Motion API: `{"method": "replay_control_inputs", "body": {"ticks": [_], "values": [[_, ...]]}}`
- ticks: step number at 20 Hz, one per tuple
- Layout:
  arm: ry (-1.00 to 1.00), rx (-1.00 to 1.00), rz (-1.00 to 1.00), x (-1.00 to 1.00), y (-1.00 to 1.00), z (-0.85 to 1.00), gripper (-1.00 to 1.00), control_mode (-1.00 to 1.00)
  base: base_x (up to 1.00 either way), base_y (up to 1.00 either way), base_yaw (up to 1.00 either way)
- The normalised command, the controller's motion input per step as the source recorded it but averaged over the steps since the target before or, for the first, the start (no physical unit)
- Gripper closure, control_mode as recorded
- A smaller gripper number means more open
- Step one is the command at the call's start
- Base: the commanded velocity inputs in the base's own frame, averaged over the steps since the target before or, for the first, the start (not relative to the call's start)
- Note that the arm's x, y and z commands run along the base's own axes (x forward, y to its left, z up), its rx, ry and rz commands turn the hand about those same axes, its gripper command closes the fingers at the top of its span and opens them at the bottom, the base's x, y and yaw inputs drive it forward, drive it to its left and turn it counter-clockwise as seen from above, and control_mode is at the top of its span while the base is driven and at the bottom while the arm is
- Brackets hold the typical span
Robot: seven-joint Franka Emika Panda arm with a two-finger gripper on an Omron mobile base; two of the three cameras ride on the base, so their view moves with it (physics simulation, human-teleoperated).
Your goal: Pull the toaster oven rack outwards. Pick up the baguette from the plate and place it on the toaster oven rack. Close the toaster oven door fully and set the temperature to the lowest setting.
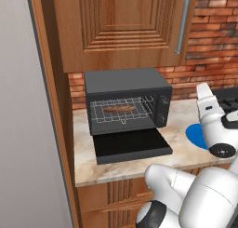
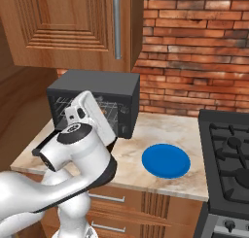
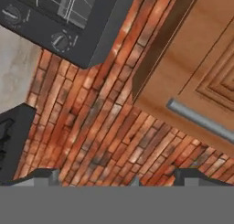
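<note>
The dark grey toaster oven (image 1: pixel 125 85) stands on the counter with its door (image 1: pixel 131 144) folded down flat in front. Inside, the silver wire rack (image 1: pixel 139 111) carries the brown baguette (image 1: pixel 119 109), lying lengthwise near its middle. The blue plate (image 2: pixel 165 160) sits bare to the oven's right. My gripper (image 3: pixel 119 176) is open, with nothing between its fingertips (image 3: pixel 45 175). It hangs in the air right of the oven and faces the brick wall. In the hand view the oven's control strip (image 3: pixel 43 29) with two knobs crosses the upper left corner.
A wooden wall cabinet with a metal handle (image 1: pixel 182 24) hangs above the oven. A black gas stove (image 2: pixel 228 149) borders the counter on the right. A tall wooden panel (image 1: pixel 51 106) closes off the left. My white arm (image 2: pixel 82 149) covers part of the oven in the right base view.
</note>
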Motion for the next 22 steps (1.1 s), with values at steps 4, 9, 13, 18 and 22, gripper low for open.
{"method": "replay_control_inputs", "body": {"ticks": [4,9,13,18,22], "values": [[-0.3,0.37,0.0,0.0,0.01,0.0,-1.0,-1.0,0.0,0.0,0.0],[-0.17,0.26,0.0,0.0,0.0,0.0,-1.0,-1.0,0.0,0.0,0.0],[-0.33,0.36,0.02,0.0,0.01,0.0,-1.0,-1.0,0.0,0.0,0.0],[-0.4,0.42,0.05,0.0,0.0,0.03,-1.0,-1.0,0.0,0.0,0.0],[-0.43,0.49,0.07,0.0,0.0,0.11,-1.0,-1.0,0.0,0.0,0.0]]}}
